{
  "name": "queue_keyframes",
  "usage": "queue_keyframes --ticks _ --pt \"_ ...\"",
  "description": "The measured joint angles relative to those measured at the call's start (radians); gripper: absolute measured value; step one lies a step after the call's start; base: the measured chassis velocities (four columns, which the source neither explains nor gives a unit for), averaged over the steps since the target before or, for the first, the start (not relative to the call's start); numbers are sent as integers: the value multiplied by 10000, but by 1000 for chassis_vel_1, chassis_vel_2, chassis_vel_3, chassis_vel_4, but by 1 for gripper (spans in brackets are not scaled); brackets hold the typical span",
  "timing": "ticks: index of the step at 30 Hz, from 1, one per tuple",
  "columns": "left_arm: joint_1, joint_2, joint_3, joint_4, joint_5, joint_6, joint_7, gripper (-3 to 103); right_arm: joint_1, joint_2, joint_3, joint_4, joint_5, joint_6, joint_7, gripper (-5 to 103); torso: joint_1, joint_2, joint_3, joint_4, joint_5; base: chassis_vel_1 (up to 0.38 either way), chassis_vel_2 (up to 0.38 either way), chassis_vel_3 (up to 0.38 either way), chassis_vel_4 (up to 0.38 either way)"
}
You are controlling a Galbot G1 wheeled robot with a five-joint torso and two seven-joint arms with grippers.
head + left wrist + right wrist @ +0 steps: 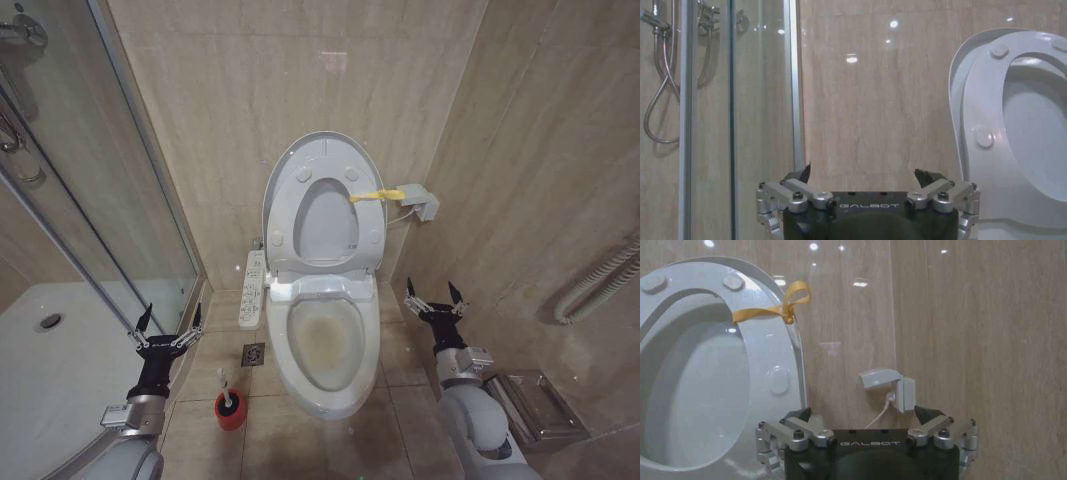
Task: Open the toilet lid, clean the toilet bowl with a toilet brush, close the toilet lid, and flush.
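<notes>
Toilet lid: one toilet lid, raised upright against the far wall, with the ring seat raised in front of it; a yellow strap hangs at the right side of the seat.
Toilet bowl: one toilet bowl, open, in the middle of the floor, its inside stained yellowish.
Toilet brush: one toilet brush, standing in one red cup holder on the floor, just left of the bowl and near the left hand.
Left hand: one left hand, fingers spread open, holding nothing, low on the left beside the shower glass.
Right hand: one right hand, fingers spread open, holding nothing, to the right of the bowl, apart from it.
Other things: one control panel on the left of the seat; one floor drain; one white wall box with a cable, right of the lid.
Room: beige tiled walls and floor; glass shower door and white shower tray on the left.
</notes>
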Motion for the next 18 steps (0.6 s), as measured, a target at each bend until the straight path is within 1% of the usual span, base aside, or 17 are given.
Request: queue_keyframes --ticks 18 --pt "6 -3 -6 0 -1 -4 0 100 0 0 0 0 0 0 0 100 0 0 0 0 0 0 0 0 0"
